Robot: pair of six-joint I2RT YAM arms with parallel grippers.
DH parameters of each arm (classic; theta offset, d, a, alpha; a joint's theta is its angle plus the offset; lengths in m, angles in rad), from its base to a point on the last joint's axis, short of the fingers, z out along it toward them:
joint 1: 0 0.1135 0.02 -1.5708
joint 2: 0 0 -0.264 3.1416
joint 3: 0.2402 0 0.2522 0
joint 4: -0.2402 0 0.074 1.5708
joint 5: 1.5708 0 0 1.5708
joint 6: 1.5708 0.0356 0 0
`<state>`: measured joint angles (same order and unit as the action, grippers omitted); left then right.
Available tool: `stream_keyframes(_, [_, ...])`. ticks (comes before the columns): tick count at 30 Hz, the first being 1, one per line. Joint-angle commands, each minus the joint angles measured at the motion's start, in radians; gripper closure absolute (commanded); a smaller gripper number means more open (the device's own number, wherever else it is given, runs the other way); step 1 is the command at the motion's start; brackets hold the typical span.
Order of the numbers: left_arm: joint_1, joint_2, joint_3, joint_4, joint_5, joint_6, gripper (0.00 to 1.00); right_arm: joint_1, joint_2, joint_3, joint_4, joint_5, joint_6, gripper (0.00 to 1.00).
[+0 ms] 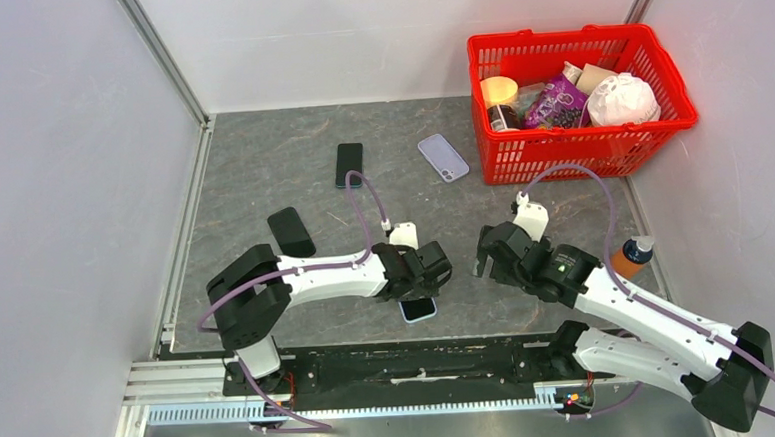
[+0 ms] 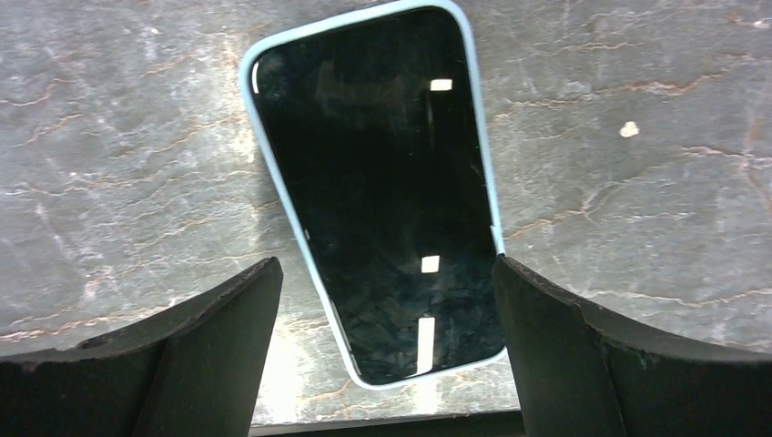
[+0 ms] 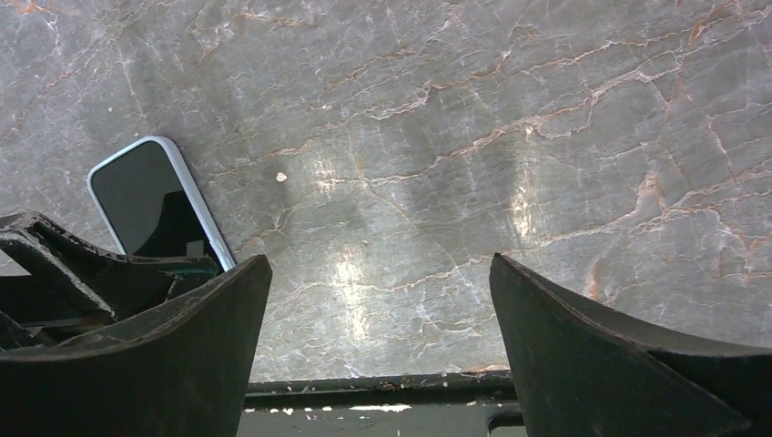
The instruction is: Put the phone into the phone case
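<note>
A black-screened phone (image 2: 378,182) with a light blue case rim around it lies flat on the grey table near the front edge. It also shows in the top view (image 1: 420,311) and in the right wrist view (image 3: 155,205). My left gripper (image 2: 384,278) is open and hangs low over the phone's near end, one finger on each side. Its right finger (image 2: 564,346) is close against the phone's edge. In the top view the left gripper (image 1: 429,276) covers most of the phone. My right gripper (image 3: 378,273) is open and empty over bare table, to the phone's right (image 1: 488,255).
A black phone (image 1: 349,163), a black slab (image 1: 290,232) and a lavender phone or case (image 1: 443,156) lie farther back. A red basket (image 1: 585,148) of goods stands at the back right. An orange bottle (image 1: 631,256) stands by the right arm.
</note>
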<state>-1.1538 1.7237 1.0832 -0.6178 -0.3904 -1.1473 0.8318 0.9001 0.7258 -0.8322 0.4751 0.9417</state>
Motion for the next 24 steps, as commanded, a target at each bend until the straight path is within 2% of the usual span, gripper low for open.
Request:
stream_keyframes(1, [-0.018,0.022,0.041,-0.064,-0.096,-0.025,0.07,-0.004,-0.004,0.034,-0.021,0.034,-0.014,0.03])
stream_keyframes(8, [-0.034,0.071,0.060,0.000,-0.053,-0.005,0.07,-0.003,-0.012,0.026,-0.013,0.022,-0.023,0.03])
stream_keyframes(12, [-0.037,0.036,0.018,0.067,-0.051,-0.017,0.07,-0.003,-0.011,0.020,-0.007,0.019,-0.025,0.03])
stream_keyframes(15, [-0.037,0.038,0.028,0.042,-0.067,-0.029,0.07,-0.003,-0.007,0.016,0.000,0.007,-0.028,0.03])
stream_keyframes(19, [-0.039,-0.010,-0.031,0.121,-0.059,-0.054,0.07,-0.003,-0.001,0.016,0.008,0.001,-0.033,0.03])
stream_keyframes(24, [-0.037,-0.041,-0.045,0.122,-0.088,-0.068,0.06,-0.004,0.006,0.012,0.013,-0.001,-0.038,0.03])
